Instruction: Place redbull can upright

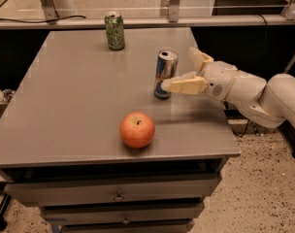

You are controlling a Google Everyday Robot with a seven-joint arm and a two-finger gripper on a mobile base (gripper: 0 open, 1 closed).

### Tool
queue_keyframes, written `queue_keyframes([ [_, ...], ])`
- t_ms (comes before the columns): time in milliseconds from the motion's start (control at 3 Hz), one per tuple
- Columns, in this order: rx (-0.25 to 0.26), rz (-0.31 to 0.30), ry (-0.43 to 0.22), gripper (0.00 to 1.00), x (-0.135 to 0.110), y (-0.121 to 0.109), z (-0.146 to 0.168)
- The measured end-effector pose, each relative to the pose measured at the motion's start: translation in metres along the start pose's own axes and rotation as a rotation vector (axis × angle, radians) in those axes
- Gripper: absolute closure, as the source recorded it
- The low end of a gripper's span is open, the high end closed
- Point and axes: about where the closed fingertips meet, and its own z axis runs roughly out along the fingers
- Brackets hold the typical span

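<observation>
Fingers (186, 85) are spread apart, gripping nothing. The near finger lies level, its tip at the lower right side of the redbull can (165, 74); touching or just short of it, cannot tell. The far finger angles up and away at the can's 2 o'clock, apart from it.

Gripper (180, 68) sits low over the surface (74, 106), at 3 o'clock from the surface centre, near the right edge.

Redbull can is upright, base flat on the surface, silver top up, blue and silver panels facing the camera.

White arm (264, 93) comes in from 3 o'clock, past the right edge.

Apple (137, 129) is at 7 o'clock from the redbull can, near the front edge, well apart from the fingers. Green can (115, 31) stands upright at 11 o'clock from the redbull can, near the far edge.

Drawers (118, 195) are below the surface front.
</observation>
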Motion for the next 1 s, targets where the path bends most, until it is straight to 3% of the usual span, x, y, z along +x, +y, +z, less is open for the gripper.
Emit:
queue_keyframes([
  [333, 0.014, -0.043, 0.059, 0.0, -0.022, -0.012, -0.026],
  [667, 0.064, -0.126, 0.12, 0.0, -0.067, -0.031, -0.075],
  [1000, 0.064, -0.126, 0.12, 0.0, -0.067, -0.031, -0.075],
])
